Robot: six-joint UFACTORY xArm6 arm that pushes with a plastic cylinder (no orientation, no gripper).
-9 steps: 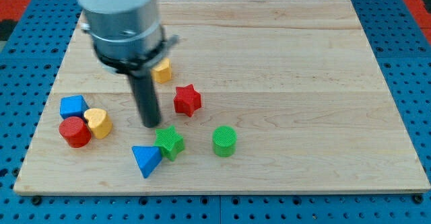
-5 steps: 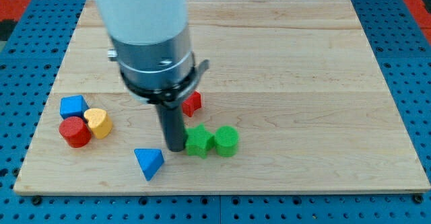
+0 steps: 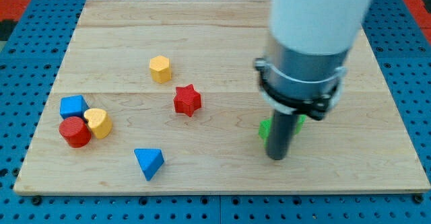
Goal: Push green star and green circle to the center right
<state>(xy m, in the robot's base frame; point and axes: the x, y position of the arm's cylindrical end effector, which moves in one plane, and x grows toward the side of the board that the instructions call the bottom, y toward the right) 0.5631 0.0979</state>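
Observation:
My tip (image 3: 277,157) rests on the board at the lower right of centre. Two green bits show around the rod: one at its left (image 3: 264,129) and one at its right (image 3: 299,123). The rod hides most of both, so I cannot tell which is the green star and which the green circle. Both sit just above the tip, touching or nearly touching the rod.
A red star (image 3: 187,100) and a yellow hexagon (image 3: 160,69) lie left of centre. A blue triangle (image 3: 148,162) is near the bottom edge. A blue block (image 3: 73,105), a red cylinder (image 3: 74,132) and a yellow heart (image 3: 99,122) cluster at the left. The wooden board (image 3: 222,35) lies on a blue pegboard.
The rod has swept from the lower left to the lower right of centre, carrying both green blocks to the right with it. The other blocks have stayed put.

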